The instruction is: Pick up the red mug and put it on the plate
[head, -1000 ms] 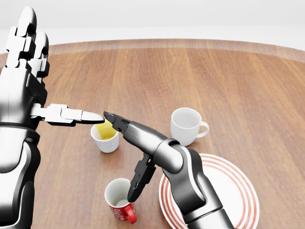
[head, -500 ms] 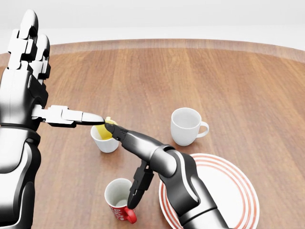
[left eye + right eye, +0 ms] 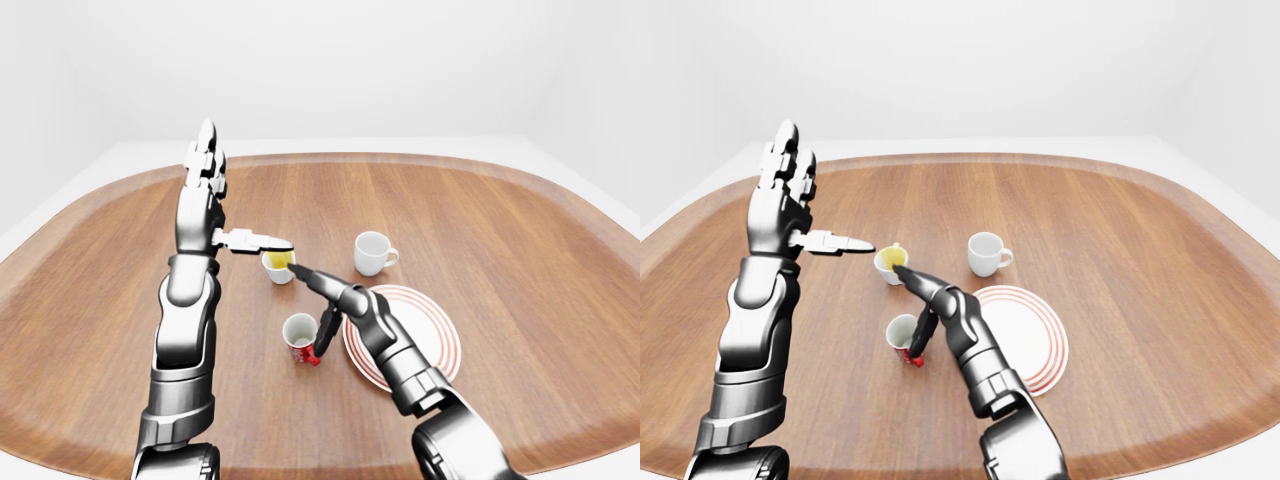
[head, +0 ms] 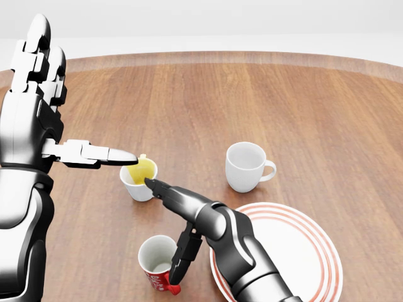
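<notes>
While glossy right hand (image 4: 182, 226) fingers splay, one dips beside red mug (image 4: 157, 264).

Bare simulated room, wooden table (image 3: 520, 260)

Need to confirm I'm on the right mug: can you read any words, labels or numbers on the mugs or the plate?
No readable text anywhere.
red mug: white marks on its red side, too small and blurred to read.
white mug: plain.
yellow-lined cup: plain.
plate: only red rings.

right hand (image 3: 923, 312) open beside red mug (image 3: 903, 337) | plate (image 3: 1025, 337) right
</notes>
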{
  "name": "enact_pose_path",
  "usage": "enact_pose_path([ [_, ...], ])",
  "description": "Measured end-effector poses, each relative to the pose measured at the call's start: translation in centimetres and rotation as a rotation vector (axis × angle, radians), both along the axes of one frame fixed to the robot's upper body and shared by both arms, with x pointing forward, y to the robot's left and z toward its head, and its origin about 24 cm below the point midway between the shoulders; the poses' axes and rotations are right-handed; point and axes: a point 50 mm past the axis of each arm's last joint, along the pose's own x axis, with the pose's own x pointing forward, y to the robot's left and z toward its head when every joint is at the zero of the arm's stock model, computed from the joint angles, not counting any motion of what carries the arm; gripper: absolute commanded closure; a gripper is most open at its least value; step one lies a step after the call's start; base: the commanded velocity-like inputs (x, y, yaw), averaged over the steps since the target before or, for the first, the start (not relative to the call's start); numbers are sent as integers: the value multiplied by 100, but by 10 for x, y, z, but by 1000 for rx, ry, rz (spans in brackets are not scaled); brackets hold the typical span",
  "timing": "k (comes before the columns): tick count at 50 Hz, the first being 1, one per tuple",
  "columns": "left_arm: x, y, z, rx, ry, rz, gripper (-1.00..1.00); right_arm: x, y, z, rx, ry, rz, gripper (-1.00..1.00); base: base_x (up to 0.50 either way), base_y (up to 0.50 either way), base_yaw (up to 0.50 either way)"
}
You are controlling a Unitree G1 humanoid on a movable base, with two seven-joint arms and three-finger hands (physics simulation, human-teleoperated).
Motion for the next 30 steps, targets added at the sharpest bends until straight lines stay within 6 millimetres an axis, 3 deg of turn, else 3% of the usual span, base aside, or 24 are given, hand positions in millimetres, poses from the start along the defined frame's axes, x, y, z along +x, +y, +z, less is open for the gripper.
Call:
enact_pose_path([
  [30,0,1,-4,-5,14,3,-100,1,7,-25,-39,94,-40,-100,0,0,0],
])
